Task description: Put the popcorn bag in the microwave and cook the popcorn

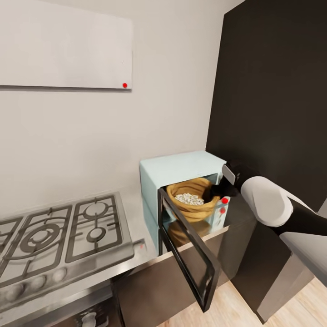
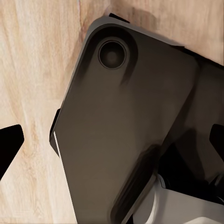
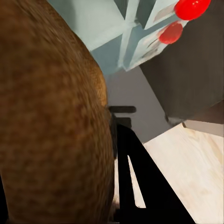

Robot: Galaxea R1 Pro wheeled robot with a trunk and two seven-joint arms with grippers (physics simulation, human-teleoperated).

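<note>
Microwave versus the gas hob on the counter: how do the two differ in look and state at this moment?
The microwave is a pale mint-blue box standing on the countertop; the gas hob is flat grey steel set into it. The microwave's dark glass door hangs open with the popcorn bag at its opening and the right gripper at the bag's rim; the hob's burners carry nothing. Both sit on the same countertop against the wall.

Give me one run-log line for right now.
stage: loading | popcorn bag: in microwave opening, popcorn visible | door: open | right hand: at bag rim, grip unclear | left hand: over floor
</note>
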